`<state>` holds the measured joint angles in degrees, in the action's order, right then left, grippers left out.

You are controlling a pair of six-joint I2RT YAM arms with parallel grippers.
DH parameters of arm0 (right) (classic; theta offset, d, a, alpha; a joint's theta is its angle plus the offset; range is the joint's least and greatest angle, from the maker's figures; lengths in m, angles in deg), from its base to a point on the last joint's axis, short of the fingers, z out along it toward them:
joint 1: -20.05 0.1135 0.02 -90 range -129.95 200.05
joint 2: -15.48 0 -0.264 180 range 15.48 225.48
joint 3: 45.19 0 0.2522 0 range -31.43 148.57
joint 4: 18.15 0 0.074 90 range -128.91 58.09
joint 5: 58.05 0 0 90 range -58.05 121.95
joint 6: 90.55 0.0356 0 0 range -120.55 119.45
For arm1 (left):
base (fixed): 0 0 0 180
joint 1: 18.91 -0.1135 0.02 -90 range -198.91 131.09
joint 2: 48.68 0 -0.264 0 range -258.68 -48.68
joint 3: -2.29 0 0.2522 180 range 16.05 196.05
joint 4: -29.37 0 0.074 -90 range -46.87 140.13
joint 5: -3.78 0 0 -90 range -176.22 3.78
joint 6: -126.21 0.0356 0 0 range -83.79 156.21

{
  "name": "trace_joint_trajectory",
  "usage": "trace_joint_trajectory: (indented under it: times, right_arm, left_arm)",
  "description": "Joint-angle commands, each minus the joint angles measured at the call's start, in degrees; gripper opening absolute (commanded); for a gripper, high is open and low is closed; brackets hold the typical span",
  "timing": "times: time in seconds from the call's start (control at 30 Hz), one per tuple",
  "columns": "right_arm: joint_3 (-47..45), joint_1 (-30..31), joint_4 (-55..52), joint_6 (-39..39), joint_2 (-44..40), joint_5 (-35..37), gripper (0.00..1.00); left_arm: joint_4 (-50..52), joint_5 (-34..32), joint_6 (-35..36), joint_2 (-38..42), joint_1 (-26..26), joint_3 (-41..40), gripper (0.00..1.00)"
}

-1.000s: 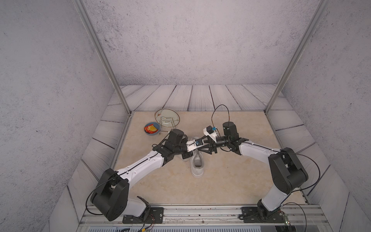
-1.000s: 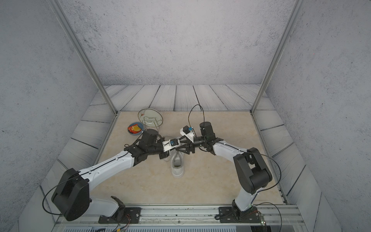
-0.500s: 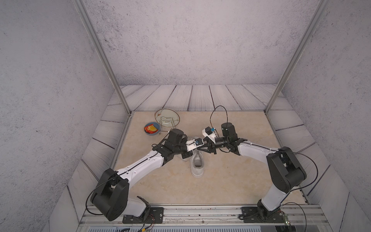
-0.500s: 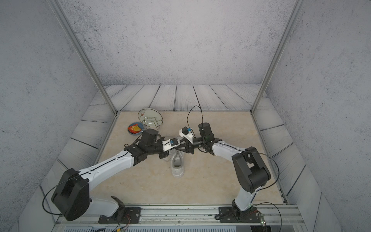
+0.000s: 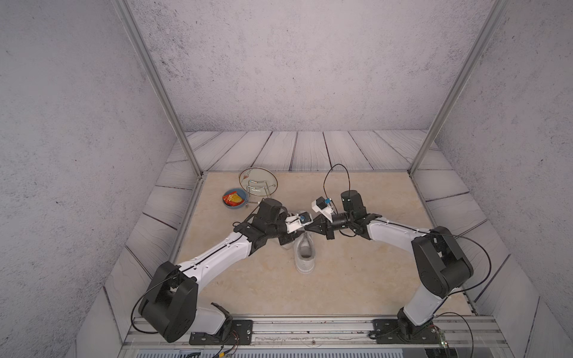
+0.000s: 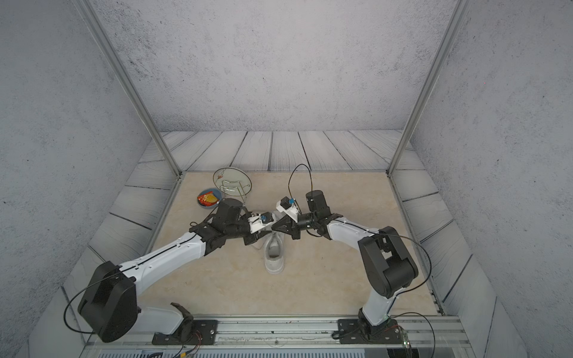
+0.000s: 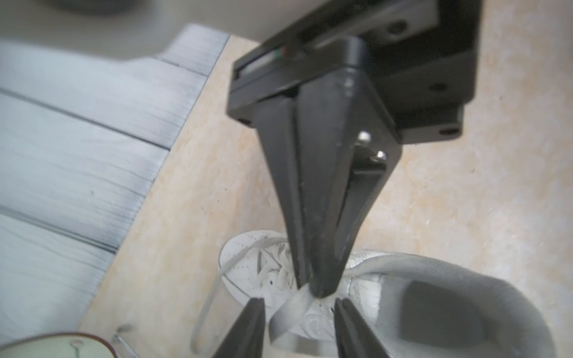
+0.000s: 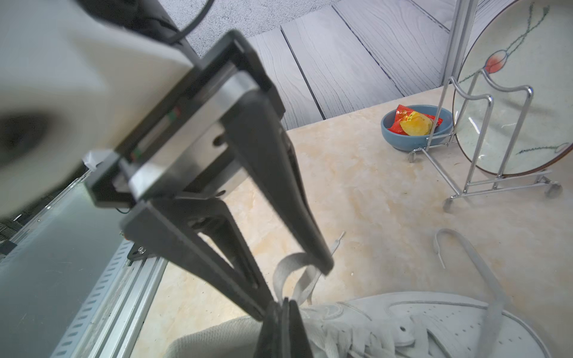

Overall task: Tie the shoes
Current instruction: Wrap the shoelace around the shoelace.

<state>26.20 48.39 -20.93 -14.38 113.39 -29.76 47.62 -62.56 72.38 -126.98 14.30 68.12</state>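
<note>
"Blue bowl at the far left of the table, is that right?"

"Yes, with a red and yellow snack packet in it. Just right of it a plate stands on edge in a wire rack."

"And the left gripper?"

"It reaches in from the left above the sneaker. Its jaws stand apart and grip nothing. In the left wrist view a loop of lace sits in the gap between them."

"Does it touch the loop?"

"One of its fingers lies right against the loop in the right wrist view, though I cannot tell whether they actually meet."

"Where exactly is the sneaker?"

"Near the middle of the table, flat on its sole, with its heel towards the robot and its toe towards the far wall. It sits directly under the two gripper tips. It is white all over, with a greyish lining."

"And the right side?"

"The right gripper comes in from the right, tip to tip with its partner. It is clamped tight on the lace just above the lacing. A second lace trails loose over the toe and onto the table."
</note>
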Motion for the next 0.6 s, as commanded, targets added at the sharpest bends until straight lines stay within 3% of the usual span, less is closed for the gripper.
trace_joint_trajectory:
  times: [0.0, 0.27, 0.57]
  right_arm:
    - [0.56, 0.23, -0.66, -1.01, -1.53, 1.01, 0.0]
    - [-1.23, 0.16, 1.4, -0.6, -2.91, 3.25, 0.0]
    - [-2.39, 0.23, 1.76, -0.99, -4.92, 4.57, 0.0]
  left_arm:
    - [-1.93, 1.5, -5.87, 3.6, -3.45, -0.66, 0.53]
    - [-3.95, -1.34, -20.87, 2.01, -8.51, 1.04, 0.7]
    - [14.18, -17.58, -35.19, -15.24, -9.35, 17.83, 0.71]
